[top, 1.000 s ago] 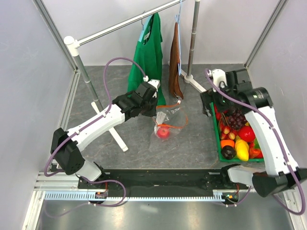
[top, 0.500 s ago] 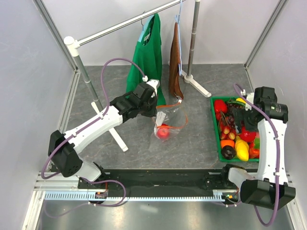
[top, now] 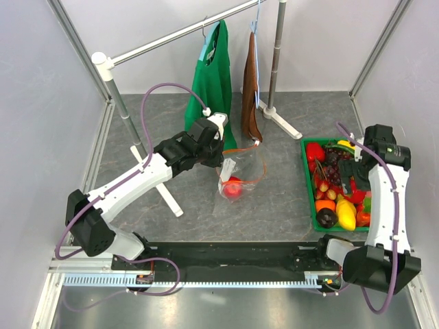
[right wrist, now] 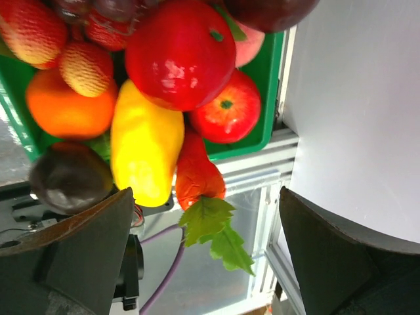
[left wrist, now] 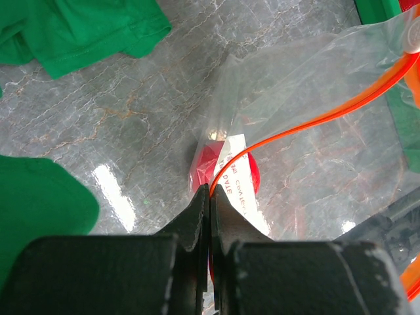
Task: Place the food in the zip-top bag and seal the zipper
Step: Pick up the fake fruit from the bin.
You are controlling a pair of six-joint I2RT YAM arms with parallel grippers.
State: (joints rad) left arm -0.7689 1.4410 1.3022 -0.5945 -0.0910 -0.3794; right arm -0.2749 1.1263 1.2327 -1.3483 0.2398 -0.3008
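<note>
**Left gripper** (left wrist: pixel 210 197), closed on the zipper (left wrist: pixel 308 125), holds the zip-top bag (top: pixel 243 171) up by its mouth edge over the counter (top: pixel 274 212); one red fruit (top: pixel 234 188) lies inside. **Right gripper** (right wrist: pixel 205 190), jaws wide and empty, hangs over the green tray (top: pixel 308 199) of food (top: pixel 346 214). The right arm is nearer the remaining fruit; the bag lies well apart to its left, across the counter.

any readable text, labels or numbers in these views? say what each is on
White label on or in the zip-top bag: red print, only "COM" and "DATE" half legible; the rest is blurred and cut off by the zipper and the left fingers.
Top external view: nothing large enough to read.
Right wrist view: no text on the food.
</note>
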